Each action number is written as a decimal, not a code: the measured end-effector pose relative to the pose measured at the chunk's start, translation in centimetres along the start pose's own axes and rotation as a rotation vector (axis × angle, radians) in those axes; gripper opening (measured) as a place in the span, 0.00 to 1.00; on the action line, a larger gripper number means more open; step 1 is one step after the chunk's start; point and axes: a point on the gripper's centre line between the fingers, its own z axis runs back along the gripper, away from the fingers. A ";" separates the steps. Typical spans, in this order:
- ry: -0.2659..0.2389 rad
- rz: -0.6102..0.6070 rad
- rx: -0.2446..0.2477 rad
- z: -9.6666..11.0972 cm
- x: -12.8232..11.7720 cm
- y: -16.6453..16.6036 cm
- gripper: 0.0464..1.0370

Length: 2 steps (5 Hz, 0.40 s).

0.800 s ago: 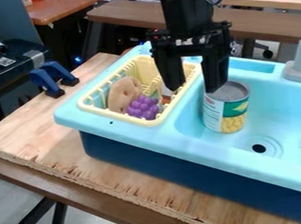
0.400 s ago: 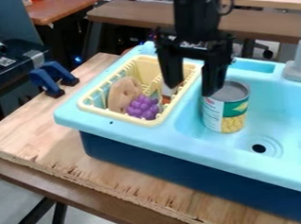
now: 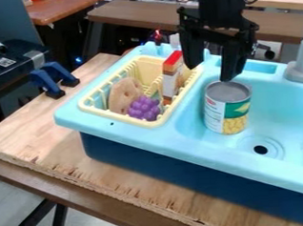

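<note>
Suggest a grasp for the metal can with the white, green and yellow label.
Upper side walls, straight down from above, probably best: the can stands upright in the light-blue plastic sink, straight-sided, its round top uncovered. The basin wall looks close on one side, so watch clearance.

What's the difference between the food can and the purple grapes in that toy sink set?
The can stands upright in the basin, while the grapes sit in the yellow rack. The can is a smooth cylinder with a grey top; the grapes form a bumpy bunch. The can is clearly bigger, with a multicoloured label, whereas the grapes are purple all over.
</note>
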 end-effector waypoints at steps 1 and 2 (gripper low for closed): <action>0.010 0.067 0.013 -1.0 0.7 0.6 0.96; 0.029 0.110 0.092 -1.6 1.9 1.4 0.96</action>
